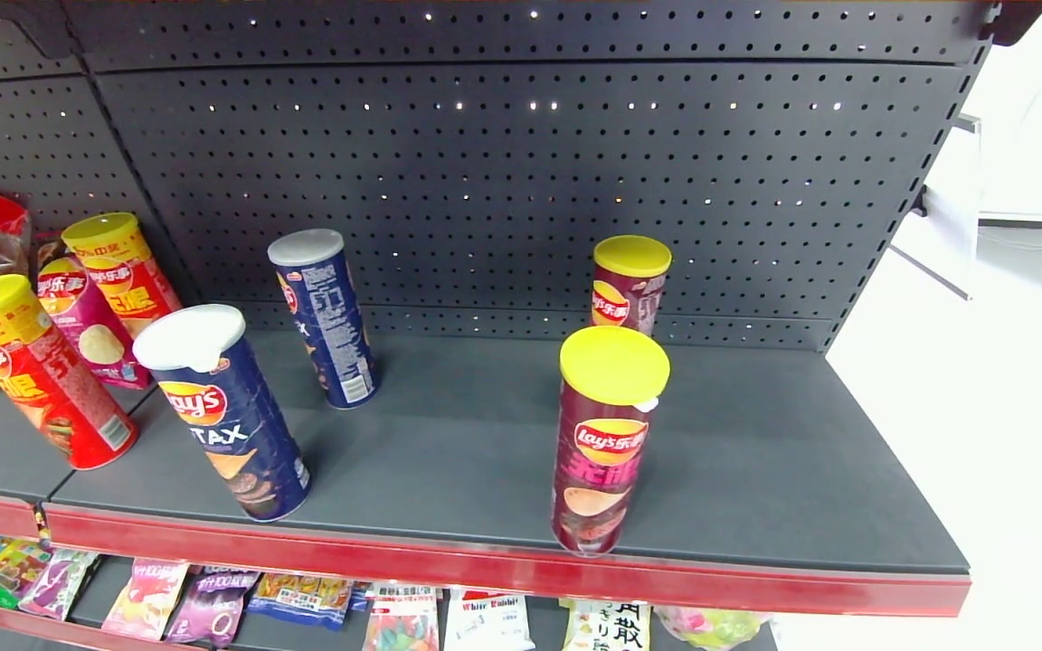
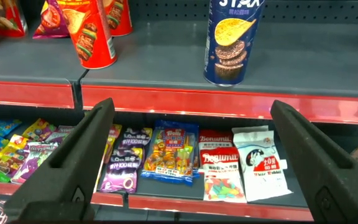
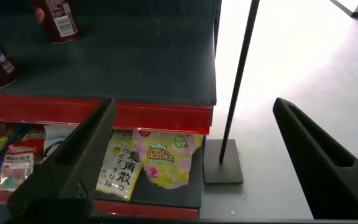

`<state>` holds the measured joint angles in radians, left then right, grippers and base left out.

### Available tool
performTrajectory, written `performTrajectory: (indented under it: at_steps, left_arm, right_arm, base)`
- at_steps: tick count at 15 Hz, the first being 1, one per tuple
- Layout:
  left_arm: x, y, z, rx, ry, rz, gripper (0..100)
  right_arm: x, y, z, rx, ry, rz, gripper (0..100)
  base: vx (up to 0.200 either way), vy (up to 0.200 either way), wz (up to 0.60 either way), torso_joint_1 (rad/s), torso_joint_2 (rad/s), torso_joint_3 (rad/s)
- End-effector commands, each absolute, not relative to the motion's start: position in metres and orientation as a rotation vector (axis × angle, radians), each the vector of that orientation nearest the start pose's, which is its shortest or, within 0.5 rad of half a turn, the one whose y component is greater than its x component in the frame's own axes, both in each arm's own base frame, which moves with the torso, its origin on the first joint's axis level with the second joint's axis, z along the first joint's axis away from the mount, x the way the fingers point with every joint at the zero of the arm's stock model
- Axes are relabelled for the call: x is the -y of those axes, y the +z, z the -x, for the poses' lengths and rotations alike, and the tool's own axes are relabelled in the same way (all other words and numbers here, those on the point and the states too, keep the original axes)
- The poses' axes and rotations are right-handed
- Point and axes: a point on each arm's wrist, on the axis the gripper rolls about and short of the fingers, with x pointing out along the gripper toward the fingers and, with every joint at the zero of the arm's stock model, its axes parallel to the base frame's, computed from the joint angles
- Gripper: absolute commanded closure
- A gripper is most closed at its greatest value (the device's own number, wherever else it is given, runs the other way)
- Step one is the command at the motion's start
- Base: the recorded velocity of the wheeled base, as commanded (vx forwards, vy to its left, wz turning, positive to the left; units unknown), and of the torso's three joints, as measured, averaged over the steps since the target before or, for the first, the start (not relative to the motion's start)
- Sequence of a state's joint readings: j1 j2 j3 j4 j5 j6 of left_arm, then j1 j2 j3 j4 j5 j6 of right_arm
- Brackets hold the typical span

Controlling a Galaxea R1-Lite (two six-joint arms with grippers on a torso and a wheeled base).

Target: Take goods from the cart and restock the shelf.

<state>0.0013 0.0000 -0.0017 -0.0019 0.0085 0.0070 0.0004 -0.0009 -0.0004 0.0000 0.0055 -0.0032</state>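
Observation:
Several chip cans stand on the dark grey shelf [image 1: 756,470]. Two maroon cans with yellow lids stand at the right, one at the front edge [image 1: 607,443] and one at the back [image 1: 628,285]. Two blue cans with white lids stand left of the middle, front [image 1: 227,416] and back [image 1: 324,318]. Red and yellow cans [image 1: 33,384] sit further left. My left gripper [image 2: 191,168] is open with nothing in it, in front of the lower shelf, below the blue can [image 2: 232,40]. My right gripper [image 3: 194,165] is open with nothing in it, near the shelf's right end.
Snack bags [image 2: 173,152] lie on the lower shelf under the red front lip [image 1: 485,565]. A perforated back panel [image 1: 521,181] closes the shelf behind. A thin black pole on a square base [image 3: 229,124] stands on the pale floor right of the shelf.

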Motion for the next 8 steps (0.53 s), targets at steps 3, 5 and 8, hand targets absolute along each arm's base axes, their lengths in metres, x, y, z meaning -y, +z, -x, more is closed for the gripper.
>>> performTrajectory:
  at_steps: [3, 5, 8]
  left_arm:
    - [-0.0001, 0.0762, 0.0229, 0.005, 0.009, -0.008, 0]
    - [-0.0001, 0.0762, 0.0229, 0.005, 0.009, -0.011, 0]
    - [-0.0002, 0.0762, 0.0229, 0.005, 0.011, -0.009, 0]
  right_arm:
    - [-0.0001, 0.0755, 0.0228, 0.000, 0.008, 0.003, 0]
    - [-0.0001, 0.0755, 0.0228, 0.000, 0.006, 0.000, 0]
    - [-0.0001, 0.0755, 0.0228, 0.000, 0.008, 0.000, 0]
  base:
    - [-0.200, 0.000, 0.00, 0.012, 0.00, 0.002]
    - [-0.100, 0.000, 0.00, -0.001, 0.00, 0.001]
    - [0.000, 0.067, 0.00, -0.002, 0.00, 0.004]
